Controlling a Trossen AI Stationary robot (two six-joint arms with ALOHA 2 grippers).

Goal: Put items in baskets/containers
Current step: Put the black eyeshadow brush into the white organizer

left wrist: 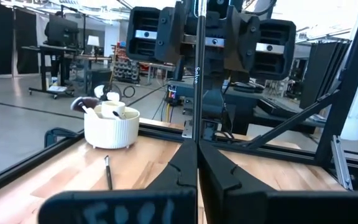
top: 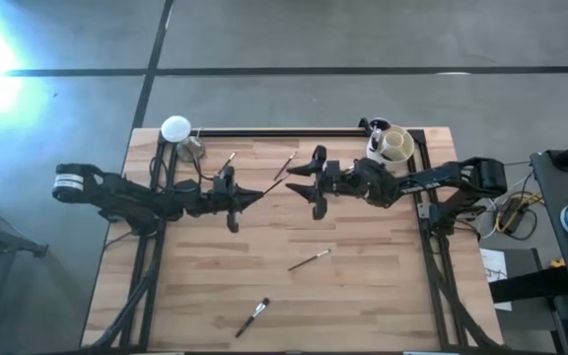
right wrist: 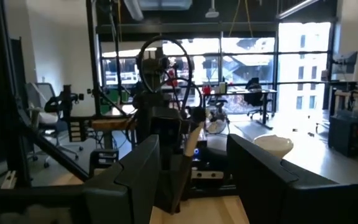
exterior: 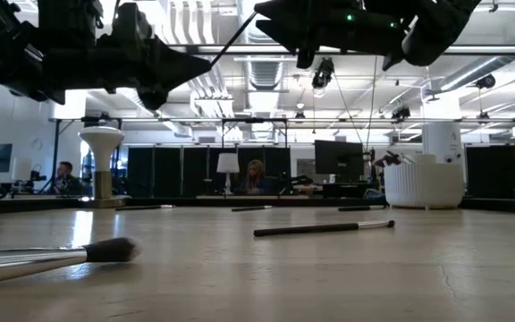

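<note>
My left gripper (top: pixel 248 196) (left wrist: pixel 197 146) is shut on a thin brush (left wrist: pixel 197 74) above the table's middle. The brush points at my right gripper (top: pixel 314 182) (right wrist: pixel 194 168), which faces it and is open. The right fingers (left wrist: pixel 148 31) stand on either side of the brush's free end without touching it. The cream-white cup (top: pixel 395 145) (left wrist: pixel 110 127) stands at the far right corner with brushes in it. Loose brushes lie flat on the wood (top: pixel 309 259) (top: pixel 252 318) (top: pixel 230 161) (top: pixel 284 166). My left gripper pinches the brush's shaft (left wrist: pixel 197 124) between its two fingertips. The brush runs on along the fingers' line and sticks out ahead of them toward the table's right, slanting up (exterior: pixel 235 38). It is lifted clear of the table. Which end is held I cannot tell.
A flat white disc on a brass-coloured stand (top: pixel 176 128) (exterior: pixel 102 143) is at the far left corner. Black frame rails (top: pixel 294 131) run along the far edge and the sides. A fluffy-headed brush (exterior: pixel 105 250) lies near the front edge. People sit in the room beyond.
</note>
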